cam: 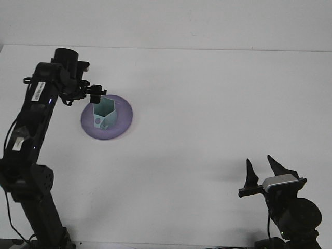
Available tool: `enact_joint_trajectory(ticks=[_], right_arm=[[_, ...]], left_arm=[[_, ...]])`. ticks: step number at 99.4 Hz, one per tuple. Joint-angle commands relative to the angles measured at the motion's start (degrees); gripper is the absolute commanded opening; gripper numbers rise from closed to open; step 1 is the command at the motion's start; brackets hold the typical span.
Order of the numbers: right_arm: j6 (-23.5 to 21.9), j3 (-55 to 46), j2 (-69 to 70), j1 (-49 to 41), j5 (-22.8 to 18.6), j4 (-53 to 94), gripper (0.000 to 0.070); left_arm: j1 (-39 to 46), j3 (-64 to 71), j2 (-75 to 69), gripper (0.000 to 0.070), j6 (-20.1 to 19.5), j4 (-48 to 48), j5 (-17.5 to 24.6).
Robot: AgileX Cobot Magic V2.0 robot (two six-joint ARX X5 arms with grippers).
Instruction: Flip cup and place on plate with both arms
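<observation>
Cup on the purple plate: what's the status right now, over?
Cup upright on plate, mouth up. Left pincer just above its rim, not holding it. Right pincer open, parked far off. Nothing in the way.

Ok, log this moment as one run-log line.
light teal hexagonal cup: upright on purple round plate | left pincer: by cup rim, grip unclear | right pincer: open, idle, bottom right

white table [207, 114], pale back wall [166, 21]
</observation>
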State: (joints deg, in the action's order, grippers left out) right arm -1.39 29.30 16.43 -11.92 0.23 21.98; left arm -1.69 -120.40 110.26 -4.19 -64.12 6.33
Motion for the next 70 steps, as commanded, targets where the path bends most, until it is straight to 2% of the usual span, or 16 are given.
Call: enact_joint_trajectory(ticks=[1,12,18,24,32,36,39,43,47,48,59,70], right_arm=[[-0.7,0.3,0.2,0.0,0.2,-0.3,0.0411],[-0.7,0.3,0.2,0.0,0.2,-0.3,0.0411],[-0.7,0.3,0.2,0.0,0.2,-0.3,0.0411],[-0.7,0.3,0.2,0.0,0.2,-0.4,0.0411],[-0.7,0.3,0.2,0.0,0.2,-0.8,0.0409],[-0.7,0.3,0.2,0.0,0.2,-1.2,0.0389],[-0.7,0.3,0.2,0.0,0.2,-1.8,0.0335],[-0.5,0.4,0.2,0.0,0.2,-2.6,0.0201],[0.1,0.4,0.1,0.0,0.2,-3.5,0.0025],[0.3,0.4,0.1,0.0,0.2,-3.8,0.0],[1.6,1.0,0.2,0.0,0.2,-6.0,0.0007],[1.7,2.8,0.2,0.0,1.7,-6.1,0.0007]], left_arm=[[0.3,-2.0,-3.6,0.0382,0.6,-0.5,0.1],[1.0,-2.0,-10.6,0.037,0.8,-0.2,0.1],[1.3,-2.0,-14.3,0.0324,0.8,0.1,0.1],[1.4,-2.0,-18.0,0.0216,0.8,0.1,0.1],[1.8,-2.0,-22.3,0.0004,0.6,-0.1,0.1],[2.1,-1.9,-24.2,0.0016,0.5,-0.2,0.1],[2.2,-1.9,-25.5,0.0012,0.5,-0.2,0.1],[2.3,-1.7,-27.2,0.0013,0.4,-0.2,0.1],[2.4,-1.2,-28.7,0.0013,0.1,-0.1,0.1],[2.4,-1.1,-29.0,0.0013,0.0,-0.1,0.1],[2.6,4.2,-33.6,0.0013,-0.4,2.2,0.1],[2.6,16.9,-41.0,0.0013,-1.0,10.5,0.1]])
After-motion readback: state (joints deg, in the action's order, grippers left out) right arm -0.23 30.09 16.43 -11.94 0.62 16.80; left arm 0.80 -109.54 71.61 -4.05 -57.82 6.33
